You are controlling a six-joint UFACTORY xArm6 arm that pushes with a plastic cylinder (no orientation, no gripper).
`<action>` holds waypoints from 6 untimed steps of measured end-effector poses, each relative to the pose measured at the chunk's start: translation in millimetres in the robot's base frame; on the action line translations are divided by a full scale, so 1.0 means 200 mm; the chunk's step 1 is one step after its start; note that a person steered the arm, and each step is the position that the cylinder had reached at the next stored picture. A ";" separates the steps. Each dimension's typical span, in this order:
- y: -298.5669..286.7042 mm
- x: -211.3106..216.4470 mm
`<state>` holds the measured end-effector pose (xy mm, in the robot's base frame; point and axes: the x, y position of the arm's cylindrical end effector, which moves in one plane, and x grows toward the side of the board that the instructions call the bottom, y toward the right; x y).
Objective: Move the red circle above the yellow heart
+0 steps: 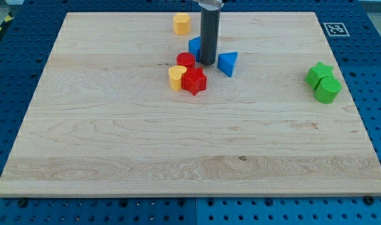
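Note:
The red circle [185, 60] sits just above the yellow heart [176, 77], touching or nearly touching it. A red star [194, 81] lies right of the heart and below the circle. My tip [207, 63] rests on the board just right of the red circle, between it and a blue triangle [227, 63]. A blue block [195, 45] is partly hidden behind the rod.
A yellow block [182, 23] lies near the view's top edge. A green star [319, 73] and a green block [328, 90] sit together at the view's right. The wooden board [190, 150] ends at a blue perforated table.

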<state>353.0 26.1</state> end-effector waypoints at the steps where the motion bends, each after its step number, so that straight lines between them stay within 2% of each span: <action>1: -0.13 0.00; 2: -0.22 0.00; 4: -0.49 -0.17; 6: -0.59 -0.13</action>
